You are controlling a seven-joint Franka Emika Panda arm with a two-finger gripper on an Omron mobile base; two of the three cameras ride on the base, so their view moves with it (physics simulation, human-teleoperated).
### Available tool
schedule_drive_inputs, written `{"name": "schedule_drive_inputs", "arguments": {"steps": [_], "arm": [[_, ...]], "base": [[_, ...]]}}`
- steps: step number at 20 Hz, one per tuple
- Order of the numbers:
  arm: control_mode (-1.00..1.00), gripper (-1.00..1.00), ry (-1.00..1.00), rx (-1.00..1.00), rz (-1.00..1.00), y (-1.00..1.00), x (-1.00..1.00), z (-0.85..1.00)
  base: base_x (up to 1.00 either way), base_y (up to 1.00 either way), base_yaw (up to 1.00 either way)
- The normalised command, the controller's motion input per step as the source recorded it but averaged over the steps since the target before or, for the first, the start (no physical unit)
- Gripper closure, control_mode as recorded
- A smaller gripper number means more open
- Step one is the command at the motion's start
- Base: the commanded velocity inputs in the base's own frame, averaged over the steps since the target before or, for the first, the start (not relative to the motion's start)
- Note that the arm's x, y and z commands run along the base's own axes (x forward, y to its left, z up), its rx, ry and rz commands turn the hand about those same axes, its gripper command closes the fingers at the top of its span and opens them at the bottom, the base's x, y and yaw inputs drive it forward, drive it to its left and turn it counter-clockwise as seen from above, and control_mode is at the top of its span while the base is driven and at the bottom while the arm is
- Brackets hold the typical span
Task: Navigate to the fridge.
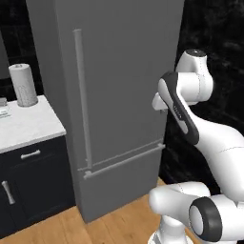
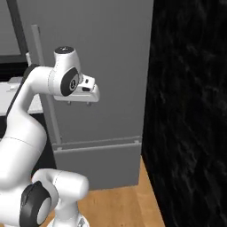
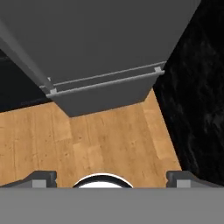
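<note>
Light wood floor (image 3: 109, 140), black marbled wall (image 2: 190, 111), navy cabinet (image 1: 33, 186) under a white counter (image 1: 28, 126), apparently stone.

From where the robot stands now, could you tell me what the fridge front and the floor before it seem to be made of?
The fridge looks like matte grey metal or painted panel: flat, even, without glare; which one is unclear. The floor looks like light wood planks, with visible grain and board seams.

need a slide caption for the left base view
White robot arm facing the tall grey fridge, with a paper towel roll on the white counter to its left.
</note>
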Motion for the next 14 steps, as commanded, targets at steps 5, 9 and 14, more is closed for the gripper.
{"name": "schedule_drive_inputs", "arguments": {"steps": [5,9,14], "arm": [[1.0,-1.0,0.0,0.0,0.0,0.0,0.0,0.0],[1.0,-1.0,0.0,0.0,0.0,0.0,0.0,0.0],[1.0,-1.0,0.0,0.0,0.0,0.0,0.0,0.0]], "base": [[0.81,-0.35,0.51],[0.75,-0.34,0.47],[0.41,-0.54,0.33]]}}
